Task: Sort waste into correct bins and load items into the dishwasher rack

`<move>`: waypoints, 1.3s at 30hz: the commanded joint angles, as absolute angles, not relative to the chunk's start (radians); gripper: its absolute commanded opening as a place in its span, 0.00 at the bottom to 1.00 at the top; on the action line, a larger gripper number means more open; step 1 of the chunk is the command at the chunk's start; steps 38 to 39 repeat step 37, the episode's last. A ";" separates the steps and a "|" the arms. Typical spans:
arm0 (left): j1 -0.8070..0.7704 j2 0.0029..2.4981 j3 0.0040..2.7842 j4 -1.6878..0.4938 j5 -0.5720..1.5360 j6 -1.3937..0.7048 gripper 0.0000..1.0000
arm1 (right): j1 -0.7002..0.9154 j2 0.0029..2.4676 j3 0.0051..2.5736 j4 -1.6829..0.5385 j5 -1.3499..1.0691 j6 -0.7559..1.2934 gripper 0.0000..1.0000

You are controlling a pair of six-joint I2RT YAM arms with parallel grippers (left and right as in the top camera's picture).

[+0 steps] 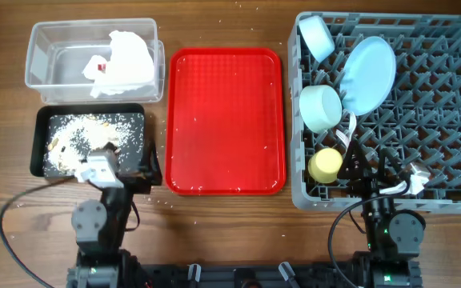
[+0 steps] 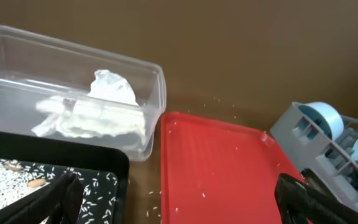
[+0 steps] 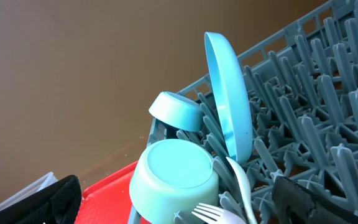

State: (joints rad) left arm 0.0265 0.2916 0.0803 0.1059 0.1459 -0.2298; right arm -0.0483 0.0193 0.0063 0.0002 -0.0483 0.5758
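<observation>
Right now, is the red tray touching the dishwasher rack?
Apart. The overhead view shows a strip of table between the red tray and the dishwasher rack.

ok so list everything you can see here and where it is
clear tub: 1, clear, far left
napkin: 1, white with a red mark, crumpled in the clear tub
black tray: 1, black, just nearer than the tub
food scraps: many, brown and white, in the black tray
red tray: 1, red, centre
rack: 1, grey, right
plate: 1, pale blue, on edge in the rack
blue bowl: 1, pale blue, rack's far left corner
mint bowl: 1, mint green, rack's left side
yellow cup: 1, yellow, rack's near left
fork: 1, white, by the mint bowl
spoon: 1, white, beside the fork
table: 1, brown wood
left gripper: 1, black, open
right gripper: 1, black, open
</observation>
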 commanded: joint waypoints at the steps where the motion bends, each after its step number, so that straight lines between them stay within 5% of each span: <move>1: 0.028 0.139 0.008 0.097 0.139 -0.216 1.00 | -0.043 0.010 0.005 0.002 -0.061 0.583 1.00; 5: 0.028 0.009 0.006 -0.068 0.131 -0.217 1.00 | -0.043 0.010 0.005 0.002 -0.061 0.583 1.00; 39: 0.028 0.003 0.006 -0.065 0.133 -0.217 1.00 | -0.043 0.010 0.005 0.002 -0.061 0.583 1.00</move>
